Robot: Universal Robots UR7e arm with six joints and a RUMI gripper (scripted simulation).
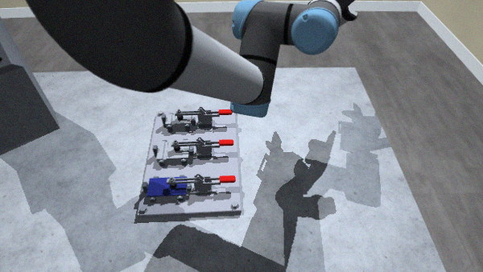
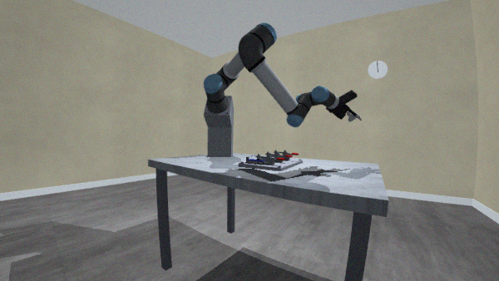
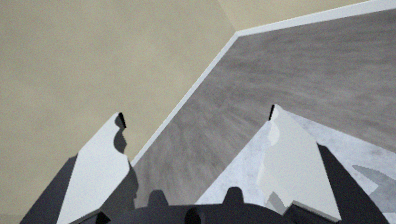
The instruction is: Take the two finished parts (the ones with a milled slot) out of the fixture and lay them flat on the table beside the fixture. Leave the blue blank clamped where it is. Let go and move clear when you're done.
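The grey fixture plate [image 1: 193, 204] [image 2: 288, 165] lies on the table [image 1: 322, 100] [image 2: 291, 187] and carries three toggle clamps with red handles. The blue blank [image 1: 163, 187] [image 2: 251, 159] sits under the nearest clamp [image 1: 203, 181]. The far clamp [image 1: 201, 117] and the middle clamp [image 1: 199, 146] hold pale grey parts that barely stand out from the plate. My gripper [image 2: 353, 117] [image 3: 196, 109] is open and empty. It hangs high in the air, out past the fixture's red-handle side, pointing at the floor and wall beyond the table.
The arm's forearm and elbow [image 1: 249, 80] hang over the fixture's far end and cast shadows on the table. The dark pedestal [image 1: 20, 100] [image 2: 219, 133] stands at the table's left. A table corner [image 3: 350, 145] shows in the wrist view.
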